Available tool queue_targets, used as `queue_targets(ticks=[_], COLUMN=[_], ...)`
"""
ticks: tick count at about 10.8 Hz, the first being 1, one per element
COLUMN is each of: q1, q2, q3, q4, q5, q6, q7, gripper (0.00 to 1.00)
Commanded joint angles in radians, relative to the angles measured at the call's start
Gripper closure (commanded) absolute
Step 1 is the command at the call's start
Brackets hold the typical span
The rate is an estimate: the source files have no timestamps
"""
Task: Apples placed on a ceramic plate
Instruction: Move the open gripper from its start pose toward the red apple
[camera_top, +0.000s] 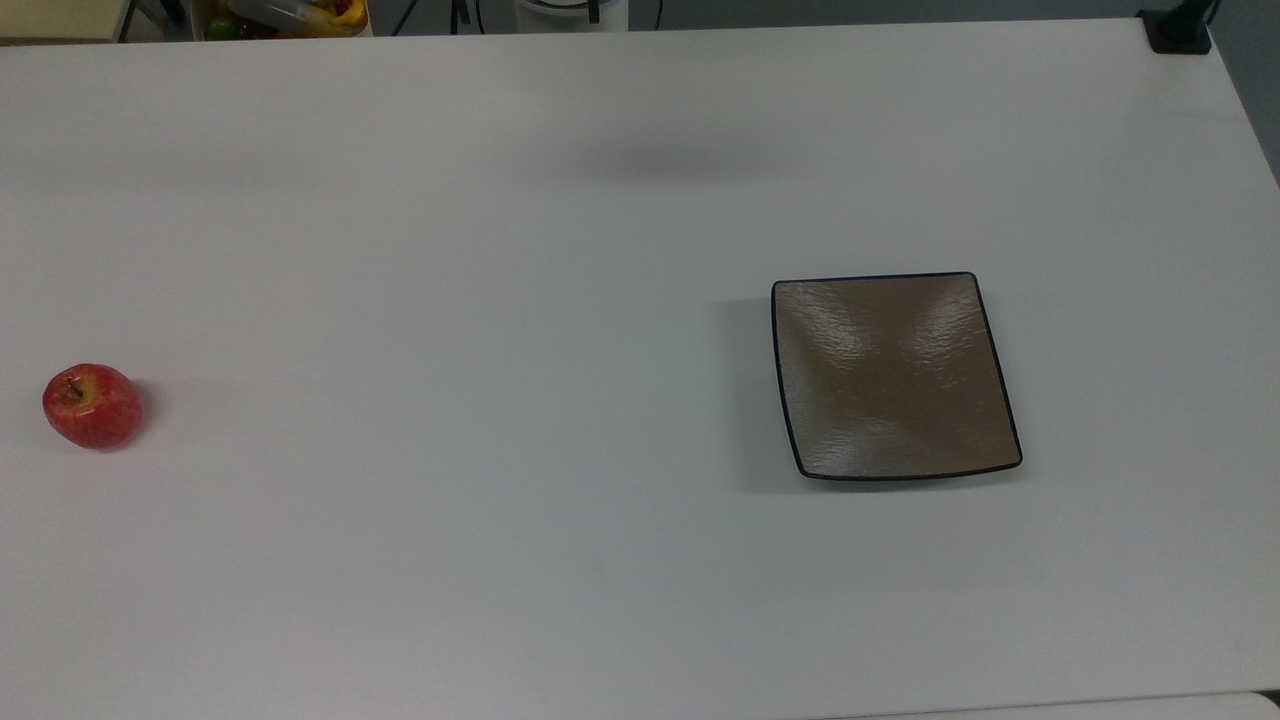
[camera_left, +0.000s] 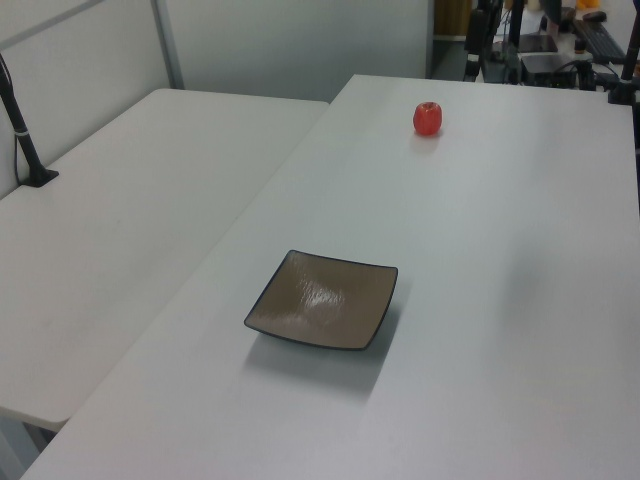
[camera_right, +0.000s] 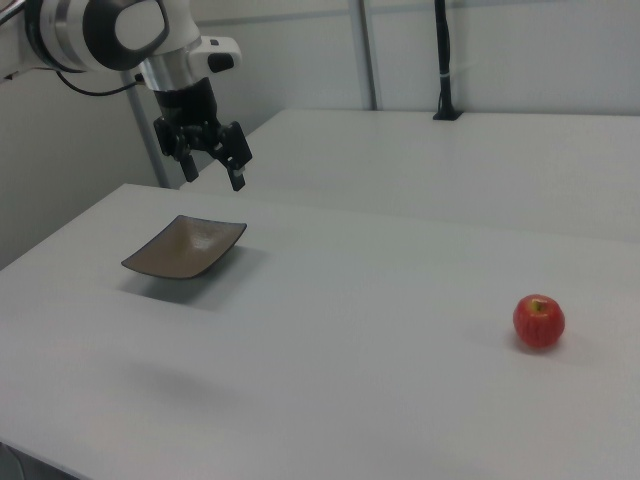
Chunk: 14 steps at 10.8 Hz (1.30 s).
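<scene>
Basically nothing done yet: the apple sits bare on the white table, far at the top view's left, stem up, untouched. Ceramic plate is empty, well apart from the apple toward the top view's right. In the left view the apple is at the far end and the plate is near the camera.

Left to do, as I judge it: reach, grasp, carry, set on the plate, so the whole task.

The gripper hangs in the air above and behind the plate at the right view's left, fingers spread and holding nothing. The apple is at the right view's lower right, well apart from it, across the table.
</scene>
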Motion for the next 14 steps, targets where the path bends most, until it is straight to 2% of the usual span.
queue_targets(ticks=[1, 10, 11, 12, 13, 14], q1=[0.01, -0.009, -0.018, -0.035, -0.062, -0.076], q2=[-0.011, -0.01, -0.002, 0.002, 0.001, 0.002], q3=[-0.016, -0.015, -0.015, -0.015, -0.015, -0.016], q4=[-0.016, -0.018, -0.018, -0.018, -0.018, -0.018], q5=[0.022, 0.042, 0.042, 0.046, 0.086, 0.115], q6=[0.02, 0.013, 0.016, 0.016, 0.013, 0.013], q7=[-0.024, -0.046, -0.134, -0.28, -0.399, -0.459], gripper=[0.0, 0.0, 0.0, 0.0, 0.0, 0.0])
